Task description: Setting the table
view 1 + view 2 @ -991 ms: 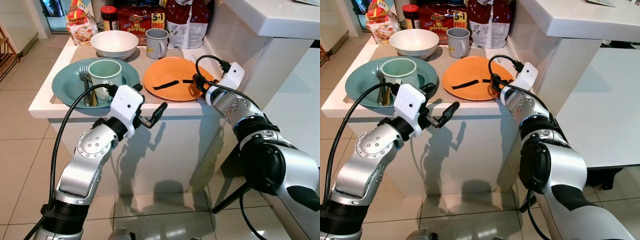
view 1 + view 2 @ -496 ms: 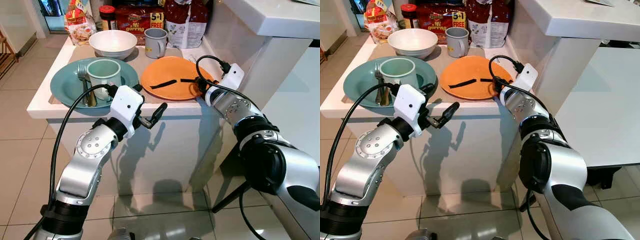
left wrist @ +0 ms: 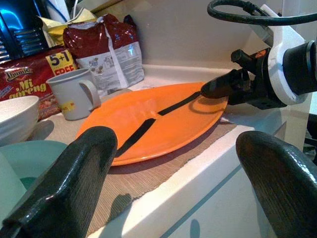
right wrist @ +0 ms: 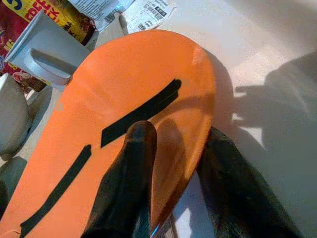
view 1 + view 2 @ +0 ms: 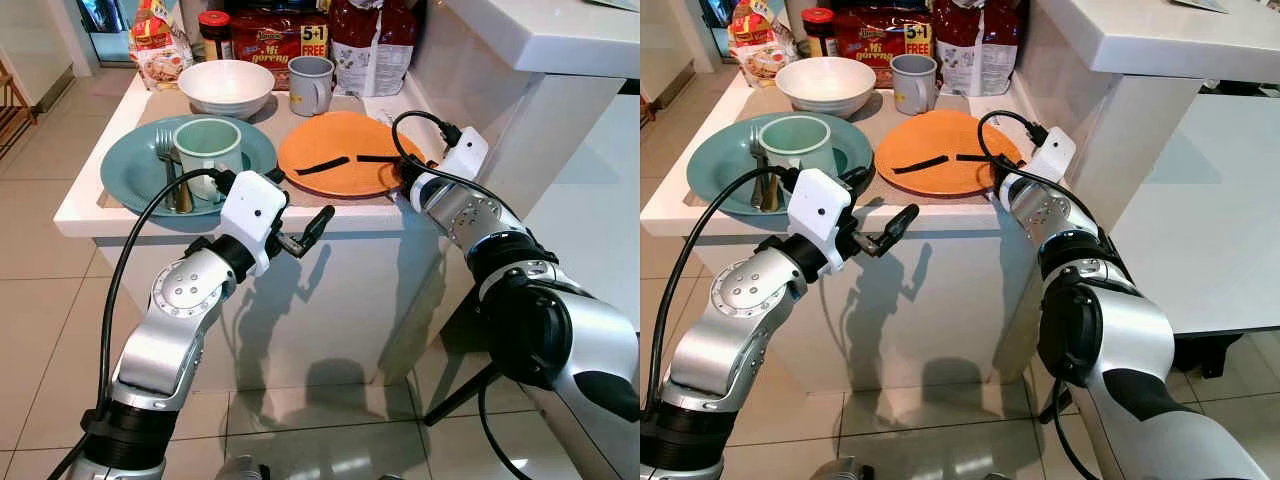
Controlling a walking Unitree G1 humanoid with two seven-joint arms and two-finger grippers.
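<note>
The orange plate (image 5: 340,153) is tilted over a tan mat (image 3: 143,176), its right side lifted, near the front right corner of the white table (image 5: 90,195), with two black strips across its face. Its right rim is pinched by the right gripper (image 4: 173,163): one finger lies on top of the plate, the other under the rim, so the jaws are closed narrowly on the plate. Just left of it sits a teal plate (image 5: 135,165) carrying a pale green mug (image 5: 208,148) and a fork (image 5: 168,160). Behind these stand a white bowl (image 5: 227,87) and a grey mug (image 5: 313,84), with food packets (image 5: 280,35) along the back edge. The left gripper (image 5: 300,235) hangs in front of the table edge, below the teal plate, its jaws spread wide and holding nothing.
</note>
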